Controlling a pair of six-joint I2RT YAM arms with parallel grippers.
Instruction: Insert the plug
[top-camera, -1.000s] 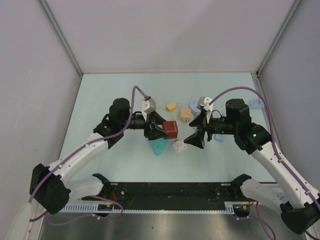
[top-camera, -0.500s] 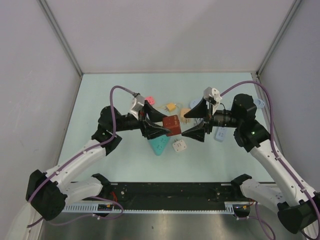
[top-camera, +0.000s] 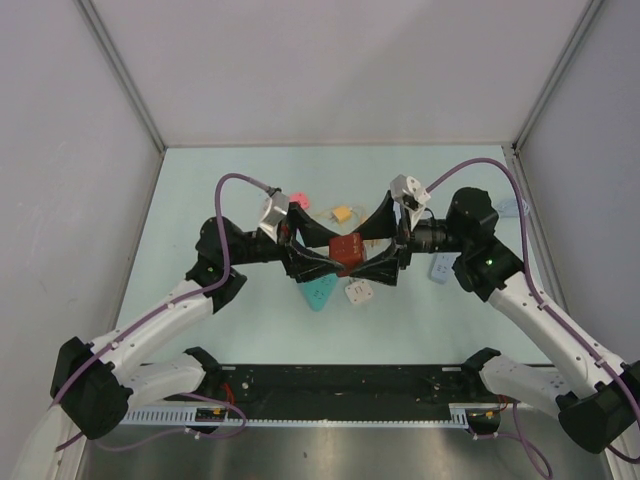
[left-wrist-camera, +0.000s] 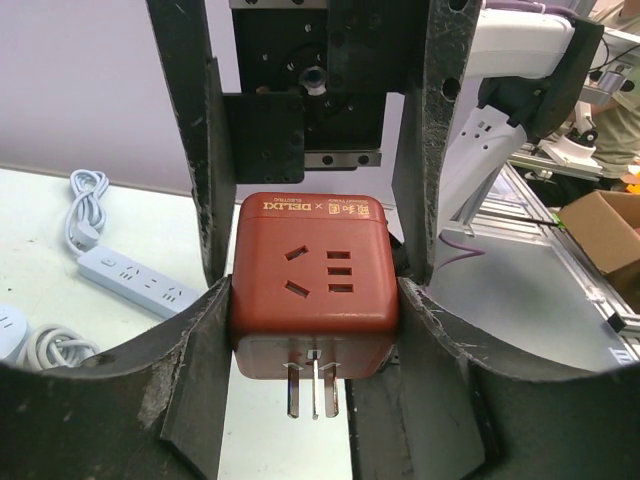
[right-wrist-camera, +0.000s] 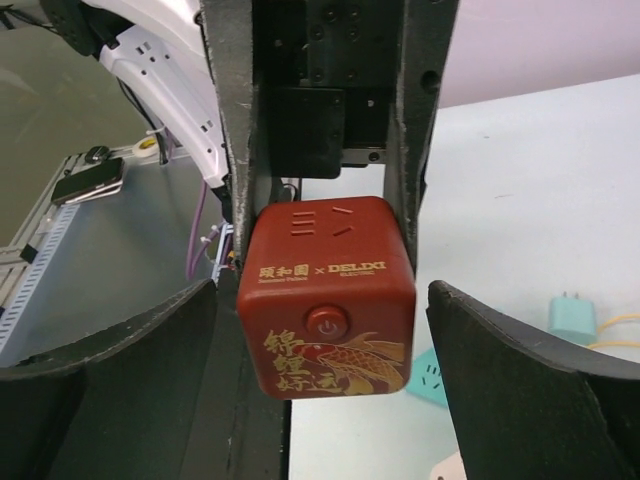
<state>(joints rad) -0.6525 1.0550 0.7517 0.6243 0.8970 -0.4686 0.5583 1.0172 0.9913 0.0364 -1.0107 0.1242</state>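
Note:
The plug is a red cube adapter (top-camera: 345, 250) with metal prongs on its underside, held above the table. My left gripper (top-camera: 335, 251) is shut on it, fingers pressed on two opposite sides, as the left wrist view shows (left-wrist-camera: 315, 300). My right gripper (top-camera: 366, 252) is open and faces the left one, its fingers straddling the same two sides of the cube. In the right wrist view the cube (right-wrist-camera: 325, 300) shows its power button and gold fish print, with a gap between it and each right finger (right-wrist-camera: 500, 370).
On the table below lie a teal triangular socket (top-camera: 318, 293), a white adapter (top-camera: 358, 291), a yellow plug (top-camera: 343, 214) and a pink piece (top-camera: 298, 198). A pale blue power strip (top-camera: 441, 266) lies right of the grippers. Grey walls enclose the table.
My right gripper has moved left and its open fingers now straddle the red cube. My left gripper has kept hold of the cube and shifted slightly right.

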